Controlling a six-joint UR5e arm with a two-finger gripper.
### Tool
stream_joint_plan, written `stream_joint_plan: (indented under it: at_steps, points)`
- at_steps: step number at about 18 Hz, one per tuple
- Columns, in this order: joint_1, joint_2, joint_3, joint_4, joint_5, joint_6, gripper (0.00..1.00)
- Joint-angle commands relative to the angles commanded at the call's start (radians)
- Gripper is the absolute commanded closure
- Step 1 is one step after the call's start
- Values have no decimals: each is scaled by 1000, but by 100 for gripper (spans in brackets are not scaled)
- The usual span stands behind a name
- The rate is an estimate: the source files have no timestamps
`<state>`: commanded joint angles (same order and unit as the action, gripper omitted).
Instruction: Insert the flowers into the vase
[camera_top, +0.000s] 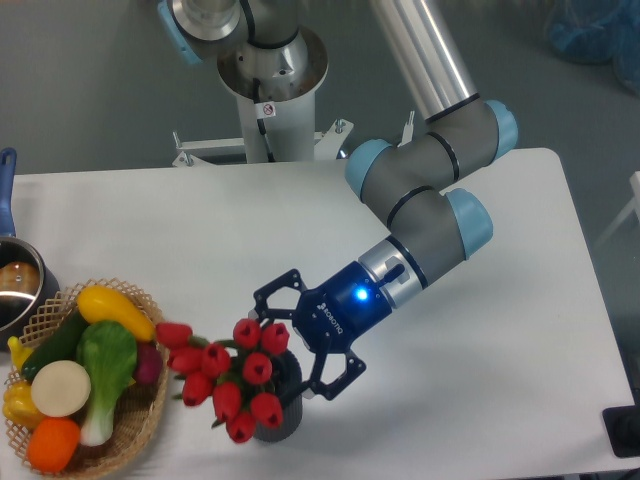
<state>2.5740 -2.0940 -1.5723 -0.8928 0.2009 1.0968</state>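
Note:
The flowers (228, 372), a bunch of red tulip buds with green leaves, stand with their stems in the vase (281, 412) and lean out to the left over its rim. The vase is a short dark grey ribbed cylinder near the table's front edge, mostly hidden by the buds. My gripper (300, 345) is open just right of the bunch. Its two black fingers are spread wide, one above the buds and one beside the vase's right side. Nothing is held between them.
A wicker basket (150, 425) of vegetables sits at the front left, close to the leaning buds. A steel pot (14, 288) with a blue handle is at the left edge. The arm's base (270, 80) stands behind the table.

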Motion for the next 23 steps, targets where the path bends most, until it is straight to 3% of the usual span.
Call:
stream_joint_plan:
  at_steps: [12,23]
  points:
    - [12,22,-23,6,161,2,0]
    - [41,43,-37,6,224,5,0]
